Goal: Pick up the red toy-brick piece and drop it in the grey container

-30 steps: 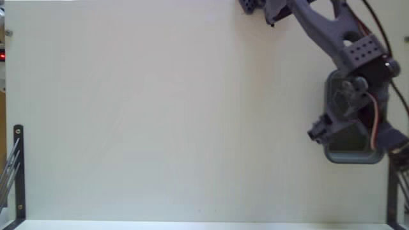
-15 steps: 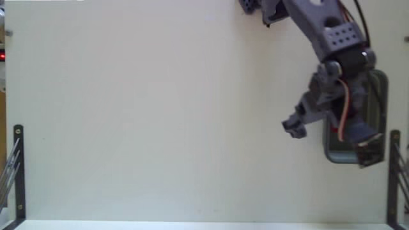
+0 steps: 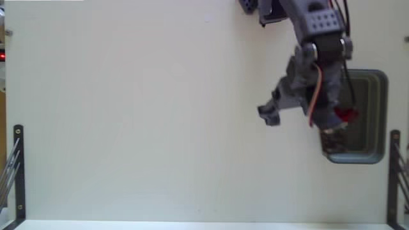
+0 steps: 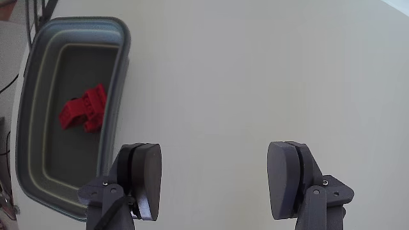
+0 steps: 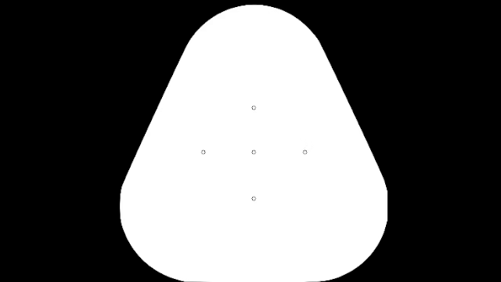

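Observation:
The red toy-brick piece (image 3: pixel 346 114) (image 4: pixel 84 108) lies loose inside the grey container (image 3: pixel 383 115) (image 4: pixel 121 64), on its darker floor. In the fixed view the container stands at the right edge of the white table. My gripper (image 3: pixel 300 124) (image 4: pixel 217 179) hangs over the container's left rim and the bare table beside it. It is open, with a wide gap and nothing between the fingers. In the wrist view one finger (image 4: pixel 146 182) overlaps the container's edge, and the other finger (image 4: pixel 287 185) is over white table.
The arm's base (image 3: pixel 255 6) sits at the top edge of the fixed view. Black metal brackets stand at the table's left (image 3: pixel 18 166) and right (image 3: pixel 393 172) sides. The white table surface stretches wide to the left of the arm.
The arm has swung left off the container. The red piece, covered by the gripper before, now shows lying in the container.

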